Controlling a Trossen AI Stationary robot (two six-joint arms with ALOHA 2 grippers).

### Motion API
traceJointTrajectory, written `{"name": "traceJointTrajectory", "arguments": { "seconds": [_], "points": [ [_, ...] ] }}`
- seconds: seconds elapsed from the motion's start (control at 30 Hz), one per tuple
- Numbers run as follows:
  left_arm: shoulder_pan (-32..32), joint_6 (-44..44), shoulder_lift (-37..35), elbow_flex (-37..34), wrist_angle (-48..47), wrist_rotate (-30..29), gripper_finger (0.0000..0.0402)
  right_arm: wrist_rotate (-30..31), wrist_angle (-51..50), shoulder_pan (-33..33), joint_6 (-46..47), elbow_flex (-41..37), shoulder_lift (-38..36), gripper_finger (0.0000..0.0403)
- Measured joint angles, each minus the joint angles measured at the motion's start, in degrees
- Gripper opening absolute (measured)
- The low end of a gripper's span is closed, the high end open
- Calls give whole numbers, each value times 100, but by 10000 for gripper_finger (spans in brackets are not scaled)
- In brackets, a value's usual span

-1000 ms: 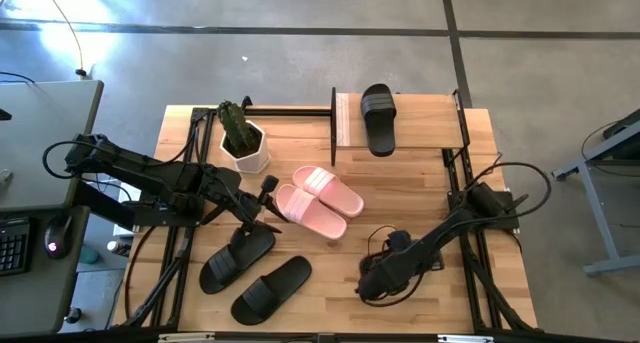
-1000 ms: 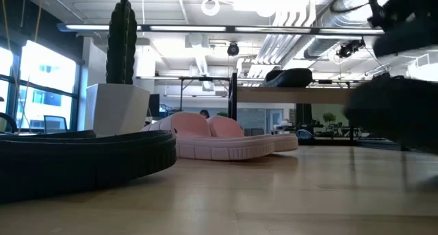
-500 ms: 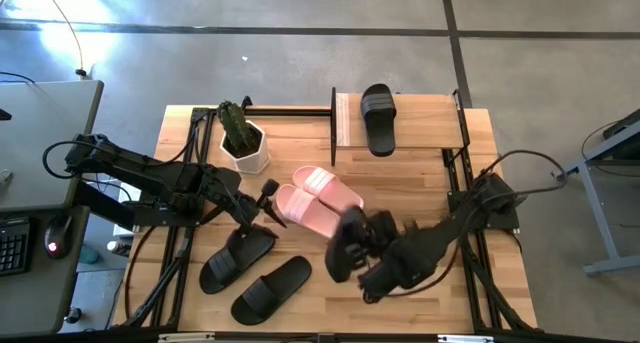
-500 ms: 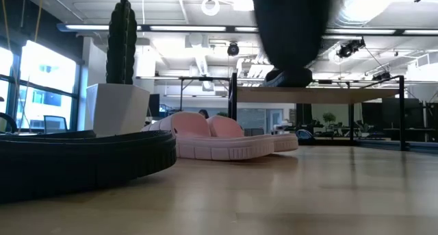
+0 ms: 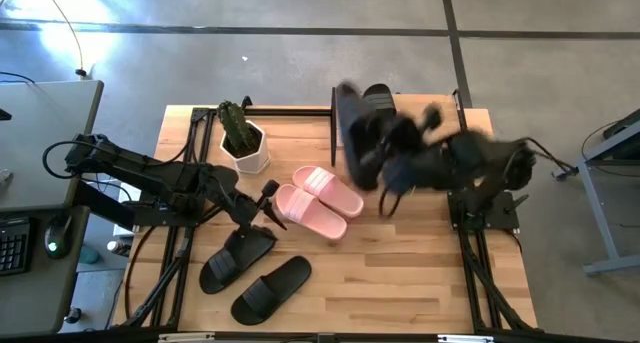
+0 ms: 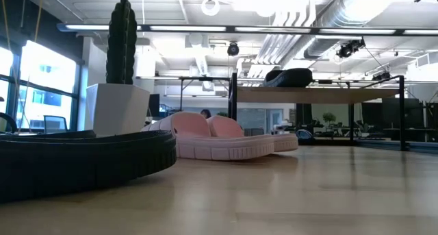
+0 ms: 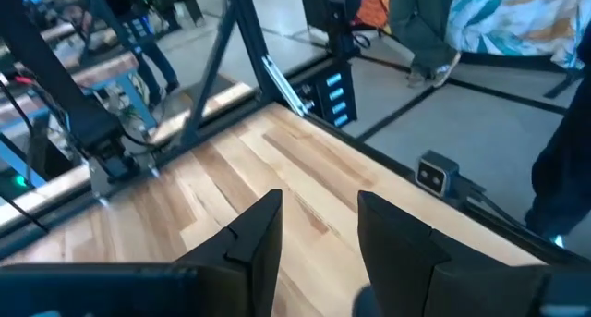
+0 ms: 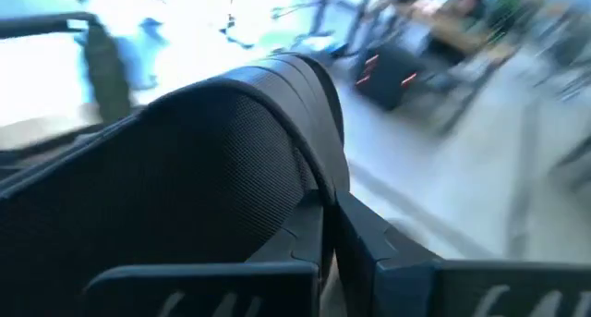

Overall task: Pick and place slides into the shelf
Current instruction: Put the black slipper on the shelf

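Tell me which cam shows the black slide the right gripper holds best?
Right wrist view: the held black slide fills the frame, strap pinched by the right gripper. The high view shows it blurred over the shelf. Low and left wrist views miss it.

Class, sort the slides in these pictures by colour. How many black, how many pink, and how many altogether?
Black slides: 4 (two lying loose, one on the shelf, one held in the right gripper)
Pink slides: 2
Total: 6
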Motion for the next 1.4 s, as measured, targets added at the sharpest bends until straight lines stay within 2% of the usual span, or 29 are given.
{"name": "traceJointTrajectory", "arguments": {
  "seconds": [0.17,0.37,0.5,0.6,0.67,0.77,0.93,1.03,1.2,1.4],
  "points": [
    [0,-6,-2,0,456,-100,129,38,103,-1140,-2118,-183,-666,0],
    [-2,-120,0,0,894,-586,129,-789,-9,-2728,-3831,-189,-1025,0],
    [0,-159,0,0,950,-924,129,-1459,-8,-3607,-4701,-192,-1068,0],
    [0,-159,0,0,953,-1143,129,-1660,23,-4044,-4926,-482,-1164,0],
    [-1,-160,-1,0,950,-1276,129,-1782,95,-4231,-4979,-994,-1382,0],
    [0,-159,0,0,950,-1408,129,-1833,506,-4372,-5025,-2226,-1972,0],
    [0,-153,0,0,952,-1413,129,-1838,2607,-4375,-5732,-4644,-3244,0],
    [0,-160,0,0,951,-1413,129,-1839,3464,-4375,-6141,-5712,-3658,0],
    [0,-296,0,0,950,-1413,129,-1845,4020,-4568,-6121,-6848,-3805,0],
    [0,-307,0,0,952,-1414,129,-1944,4930,-4859,-6291,-7665,-3801,0]
  ]
}}
